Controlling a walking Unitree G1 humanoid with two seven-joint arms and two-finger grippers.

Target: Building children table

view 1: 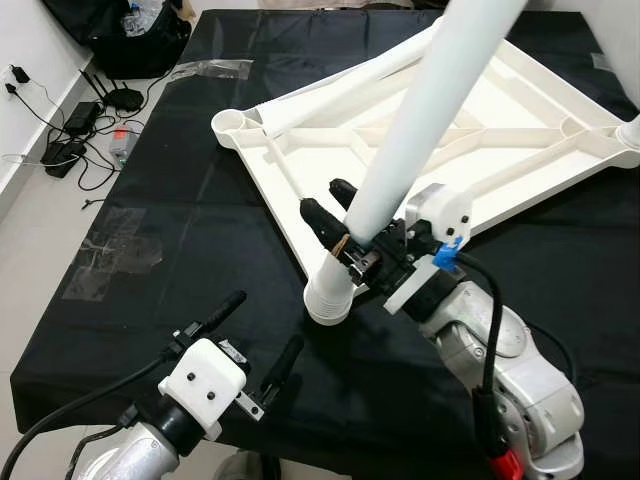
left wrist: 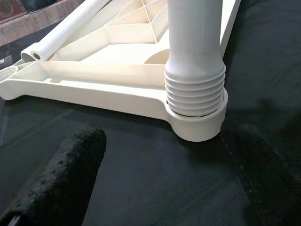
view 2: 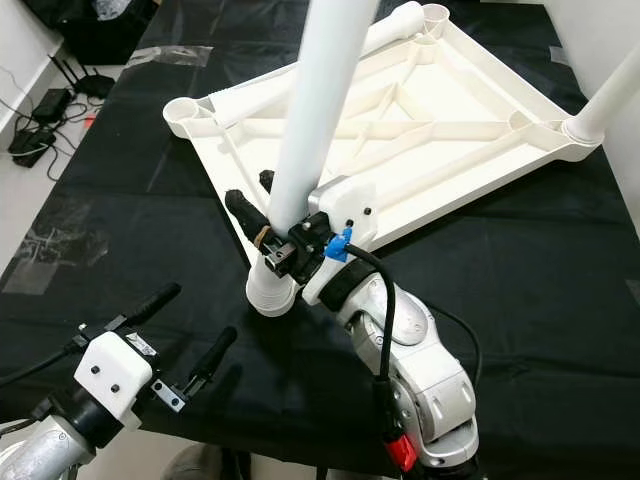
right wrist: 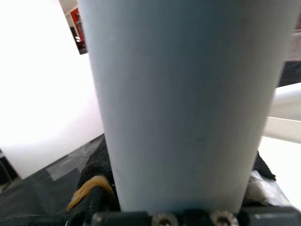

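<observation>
The right gripper (view 1: 335,215) clamps the white table leg (view 1: 420,120) just above its ribbed base, which stands in the near corner socket of the upturned white tabletop (view 1: 560,150) on the black cloth (view 1: 180,210). The left gripper (view 1: 260,335) hovers nearby, fingers spread wide, holding nothing.

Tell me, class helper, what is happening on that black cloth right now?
A white plastic tabletop lies upside down on the black cloth-covered surface. The right gripper is shut on a white plastic tube leg, which stands in the tabletop's near corner socket, its ribbed end seated there. The left gripper hovers open over the cloth just short of that corner, holding nothing. Another white leg already stands at the right-hand corner.
</observation>
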